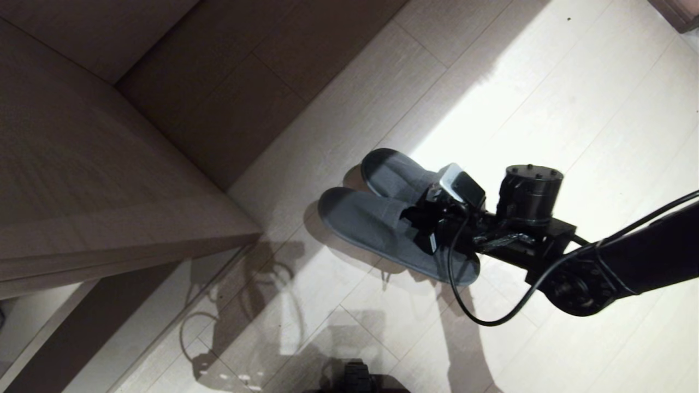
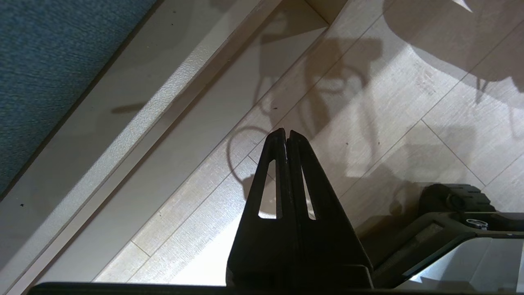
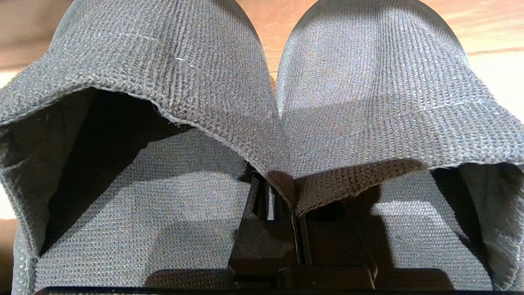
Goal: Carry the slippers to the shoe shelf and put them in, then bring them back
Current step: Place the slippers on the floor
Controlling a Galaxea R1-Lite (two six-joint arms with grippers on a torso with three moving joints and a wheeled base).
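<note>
Wood-laminate furniture [image 1: 109, 180] fills the left of the head view, the largest thing in sight; its dim underside opens at the near left, and whether that gap is the shoe shelf cannot be told. Pale plank floor [image 1: 546, 98] covers the rest, bright on the right, crossed by the robot's own shadow near the bottom edge.

Next in size come the slippers [image 1: 377, 224], 2 dark grey cloth ones side by side in the middle of the scene, toes pointing far-left toward the furniture corner. Shadows beneath them suggest they hang just above the floor, though the heel of the nearer one may be brushing it.

Smallest is the right gripper [image 1: 431, 226], reaching in from the right. In the right wrist view its fingers [image 3: 266, 241] are pinched narrow on the 2 inner upper edges of the slippers [image 3: 262, 123], gathered together at the pinch. The left gripper [image 2: 285, 137] hangs closed and empty above the floor at the near left, parked.

Judgement: this is the carry. The hold is only a thin fold of soft cloth, so keep the pinch tight and move smoothly; a jerk could let 1 edge slide out. Raise the pair enough that the soles clear the floor, and keep the toes leading so they enter a low opening flat.
</note>
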